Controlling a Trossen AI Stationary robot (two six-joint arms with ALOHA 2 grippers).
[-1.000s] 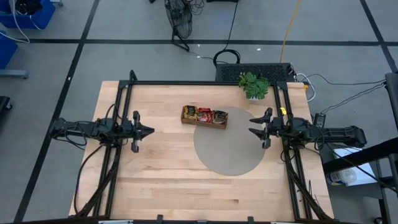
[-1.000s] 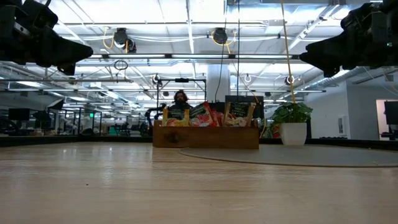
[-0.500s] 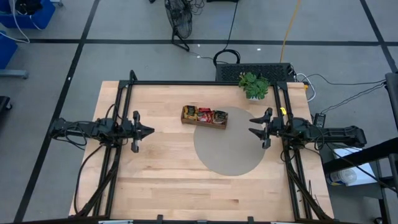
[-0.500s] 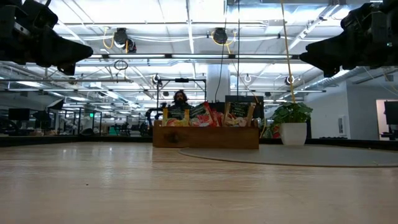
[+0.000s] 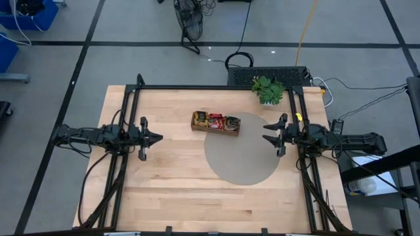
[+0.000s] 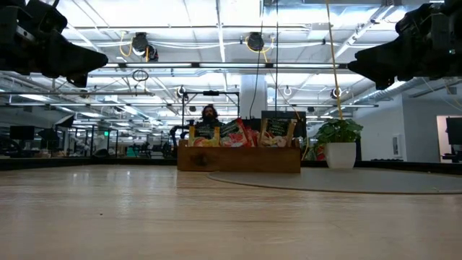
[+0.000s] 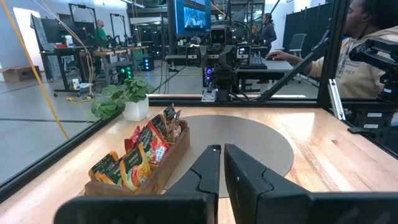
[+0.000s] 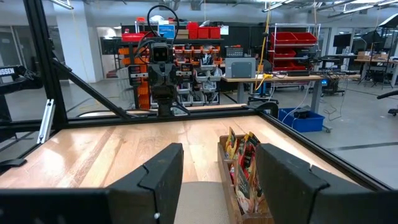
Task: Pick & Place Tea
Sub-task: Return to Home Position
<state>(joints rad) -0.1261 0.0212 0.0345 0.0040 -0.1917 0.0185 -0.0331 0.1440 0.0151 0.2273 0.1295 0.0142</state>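
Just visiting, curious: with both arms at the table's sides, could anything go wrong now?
The sachets stand above the tray rim, so a bump could spill them. The tray seems to straddle the mat edge and may rock. The plant sits near the right end effector, which might clip it.

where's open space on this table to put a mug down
Bare wood between the left pincer and the grey mat; most of the mat away from the tray; the table strip opposite the plant. Crowded only around the tray, plant and right pincer.
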